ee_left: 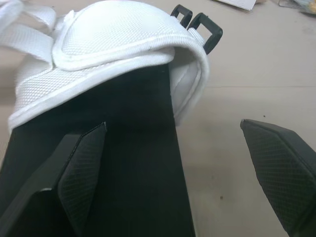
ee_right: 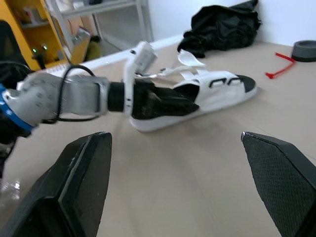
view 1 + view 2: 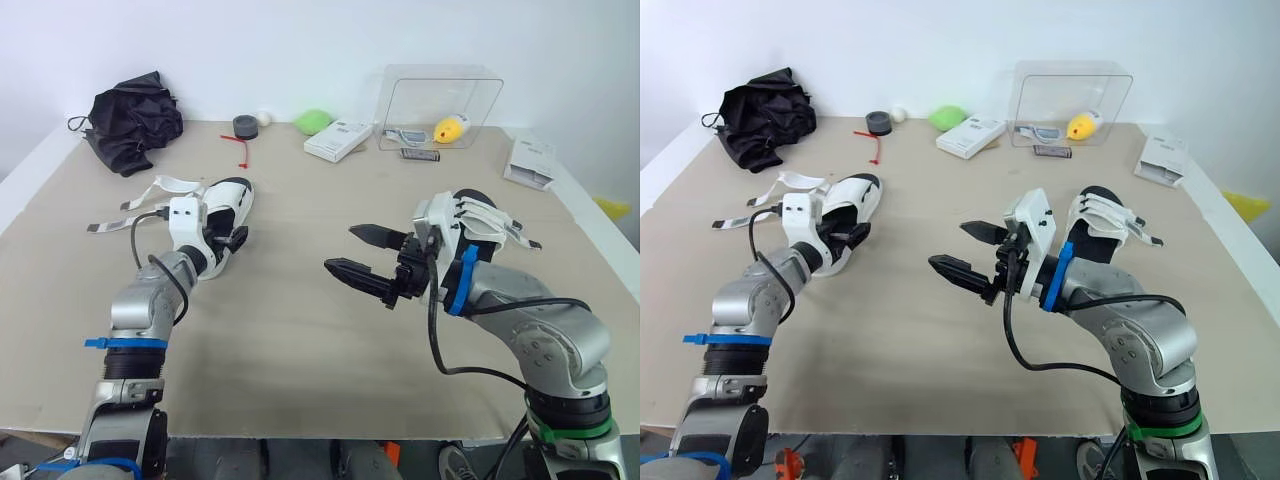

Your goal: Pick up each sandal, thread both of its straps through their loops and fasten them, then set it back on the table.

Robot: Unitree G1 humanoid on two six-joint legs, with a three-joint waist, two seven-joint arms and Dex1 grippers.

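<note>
One white sandal [image 3: 228, 200] with a black insole lies at the left of the table [image 3: 280, 330], its two straps [image 3: 150, 195] loose and spread to the left. My left gripper [image 3: 230, 240] is open at its heel end: one finger [image 1: 79, 168] rests over the black insole [image 1: 128, 148], the other over bare table. Two black loops [image 1: 197, 24] stand at the sandal's edge. The second sandal [image 3: 482, 215] lies at the right, behind my right arm, straps across its top. My right gripper [image 3: 365, 255] hangs open and empty over mid-table, pointing toward the left sandal [image 2: 207, 94].
Along the back stand a black bundle of cloth [image 3: 130, 120], a dark tape roll [image 3: 245, 126], a red tie [image 3: 241, 150], a green object [image 3: 313, 121], a white box [image 3: 337, 140] and a clear container [image 3: 440, 105]. A white packet [image 3: 530, 160] lies at the far right.
</note>
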